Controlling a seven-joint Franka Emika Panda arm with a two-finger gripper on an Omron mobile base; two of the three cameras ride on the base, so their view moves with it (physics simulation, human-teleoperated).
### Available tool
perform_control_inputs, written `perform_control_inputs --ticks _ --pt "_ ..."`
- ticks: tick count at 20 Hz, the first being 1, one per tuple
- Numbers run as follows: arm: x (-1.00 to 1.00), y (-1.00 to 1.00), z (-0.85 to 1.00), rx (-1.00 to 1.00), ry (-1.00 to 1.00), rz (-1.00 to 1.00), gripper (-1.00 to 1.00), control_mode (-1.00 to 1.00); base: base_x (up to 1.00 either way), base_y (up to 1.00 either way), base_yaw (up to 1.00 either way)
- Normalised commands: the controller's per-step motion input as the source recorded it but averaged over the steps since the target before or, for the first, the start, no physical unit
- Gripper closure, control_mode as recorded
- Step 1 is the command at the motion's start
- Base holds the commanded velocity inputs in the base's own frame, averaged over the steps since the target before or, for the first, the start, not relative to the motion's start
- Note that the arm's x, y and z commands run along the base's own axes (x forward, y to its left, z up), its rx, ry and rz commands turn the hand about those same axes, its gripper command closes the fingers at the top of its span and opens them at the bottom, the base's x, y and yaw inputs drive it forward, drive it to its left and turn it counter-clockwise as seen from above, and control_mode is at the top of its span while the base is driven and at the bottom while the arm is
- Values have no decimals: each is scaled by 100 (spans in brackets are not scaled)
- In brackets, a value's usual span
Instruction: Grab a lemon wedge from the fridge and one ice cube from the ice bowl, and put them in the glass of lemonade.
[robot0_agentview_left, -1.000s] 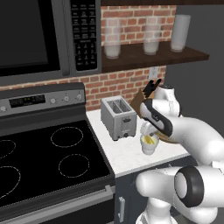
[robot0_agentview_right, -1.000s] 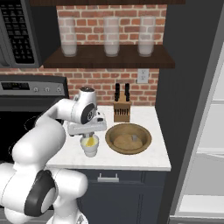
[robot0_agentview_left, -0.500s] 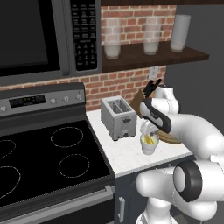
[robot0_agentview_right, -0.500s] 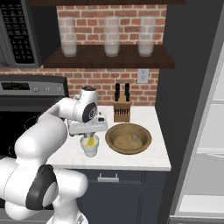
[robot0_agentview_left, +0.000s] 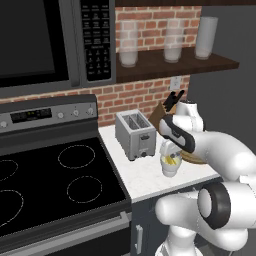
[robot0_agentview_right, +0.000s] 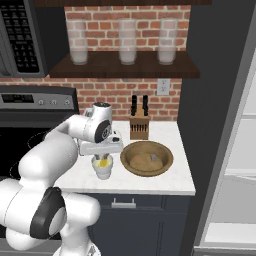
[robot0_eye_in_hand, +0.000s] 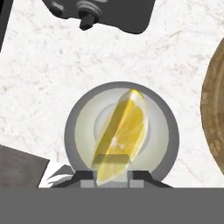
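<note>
Clear ice cube (robot0_eye_in_hand: 120, 135) clamped between jaws, directly above glass of lemonade (robot0_eye_in_hand: 122, 131). Gripper (robot0_eye_in_hand: 113, 174) pointing straight down over cup; yellow lemon wedge overlaps pale liquid, touching or not unclear. Cup on white marble bench (robot0_agentview_right: 165, 180), just left of ice bowl (robot0_agentview_right: 147, 158), near side of toaster (robot0_agentview_left: 134, 134). Knife block (robot0_agentview_right: 139, 125) at far wall behind bowl. Fridge (robot0_agentview_right: 235, 150) at right, interior showing.

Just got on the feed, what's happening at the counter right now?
The gripper is shut on an ice cube and holds it right over the glass of lemonade on the counter, between the toaster and the ice bowl. The cube is not released yet. Something pale lies in the bowl.
</note>
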Motion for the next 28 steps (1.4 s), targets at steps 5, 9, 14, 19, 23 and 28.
perform_control_inputs --ticks 5,9,14,19,23,28 --pt "0 0 0 0 0 0 -100 -100 0 0 0" --pt "0 0 0 0 0 0 -100 -100 0 0 0" --pt "0 0 0 0 0 0 -100 -100 0 0 0" --pt "-3 0 18 0 -5 4 -100 -100 0 0 0" --pt "-19 0 57 0 -11 4 -100 -100 0 0 0" --pt "-62 0 15 -1 -4 4 -100 -100 0 0 0"
